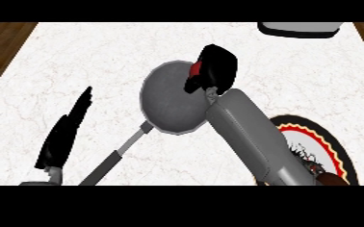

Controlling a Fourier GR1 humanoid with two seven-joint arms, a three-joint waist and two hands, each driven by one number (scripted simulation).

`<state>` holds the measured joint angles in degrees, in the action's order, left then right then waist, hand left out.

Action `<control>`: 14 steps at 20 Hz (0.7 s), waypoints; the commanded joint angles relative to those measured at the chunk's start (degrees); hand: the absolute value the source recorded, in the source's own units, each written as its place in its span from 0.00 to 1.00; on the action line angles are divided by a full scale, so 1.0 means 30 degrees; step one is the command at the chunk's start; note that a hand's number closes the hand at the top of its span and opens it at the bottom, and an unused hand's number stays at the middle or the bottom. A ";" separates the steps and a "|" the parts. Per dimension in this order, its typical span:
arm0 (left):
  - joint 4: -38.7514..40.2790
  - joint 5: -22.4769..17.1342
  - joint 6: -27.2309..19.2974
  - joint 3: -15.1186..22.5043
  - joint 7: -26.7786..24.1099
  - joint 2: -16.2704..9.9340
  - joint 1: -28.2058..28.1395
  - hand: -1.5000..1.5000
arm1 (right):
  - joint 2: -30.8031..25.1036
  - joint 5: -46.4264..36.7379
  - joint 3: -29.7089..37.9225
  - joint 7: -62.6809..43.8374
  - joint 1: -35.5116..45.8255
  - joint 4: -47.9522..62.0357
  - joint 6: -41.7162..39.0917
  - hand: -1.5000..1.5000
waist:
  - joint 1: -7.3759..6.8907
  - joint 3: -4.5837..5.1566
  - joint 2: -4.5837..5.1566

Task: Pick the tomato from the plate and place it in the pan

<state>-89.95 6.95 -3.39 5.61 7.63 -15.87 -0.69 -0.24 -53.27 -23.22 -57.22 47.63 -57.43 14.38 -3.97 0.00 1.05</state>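
A grey round pan point(171, 98) lies in the middle of the marble counter, its long handle point(117, 156) running toward the lower left. My right hand point(213, 69) hovers over the pan's right rim, fingers curled round a red tomato point(195, 68) of which only a sliver shows. The plate point(334, 146), white with a black, red and yellow patterned rim, sits at the lower right, partly behind my right forearm. My left hand point(65, 132) rests at the left, fingers straight and pointing up, holding nothing.
A white and dark object point(298, 29) stands at the counter's far right edge. Wooden floor point(14, 38) shows past the counter's left edge. Bare marble lies to the left of the pan and behind it.
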 commanded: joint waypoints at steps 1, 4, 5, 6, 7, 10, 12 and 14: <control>0.0209 0.0145 0.0046 0.0244 0.0065 0.0270 0.0355 0.50 | 0.0075 0.3817 0.0657 0.1562 0.1368 0.3333 0.1266 1.00 | -0.0393 -0.0018 0.0154; -0.0377 0.0110 0.0317 0.0228 0.0324 -0.0070 0.0448 0.50 | 0.0076 0.6786 0.2113 0.0475 0.0180 0.2241 0.3653 0.00 | -0.0683 -0.0062 0.0170; -0.0127 -0.0018 0.0352 0.0432 0.0029 0.0311 0.0644 0.50 | 0.0076 0.7559 0.1670 0.0626 0.0002 0.2804 0.4513 0.00 | -0.0984 -0.0052 0.0288; 0.0500 0.0146 0.0059 0.0527 0.0238 0.0695 0.0919 0.50 | 0.0076 0.8272 0.1636 0.1238 -0.0453 0.2902 0.5277 0.00 | -0.0627 -0.0049 0.0267; 0.0371 0.0225 0.0287 0.0422 -0.0544 0.0257 0.0458 0.50 | 0.0076 0.8951 0.2122 0.1864 0.0322 0.3123 0.5766 0.00 | -0.0926 -0.0048 0.0281; -0.0610 0.0029 0.0438 0.0340 0.0622 0.0140 0.0848 0.50 | 0.0076 0.9696 0.1673 0.3389 0.0891 0.3376 0.8620 0.00 | -0.1044 -0.0067 0.0187; 0.0299 0.0350 0.0024 0.0259 -0.0564 0.0318 0.0135 0.50 | 0.0076 0.9835 0.1493 0.5176 0.0341 0.3479 1.0517 0.00 | -0.0577 -0.0036 0.0141; 0.0244 0.0402 0.0022 0.0539 -0.0012 0.0612 0.0586 0.50 | 0.0076 0.9658 0.1820 0.6100 0.1469 0.4273 1.1698 0.00 | -0.0489 -0.0038 0.0184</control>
<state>-89.94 7.67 -2.74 6.85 7.57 -14.91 0.77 -0.15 -26.04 -18.71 -44.32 50.26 -47.03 39.99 -6.29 -0.13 1.59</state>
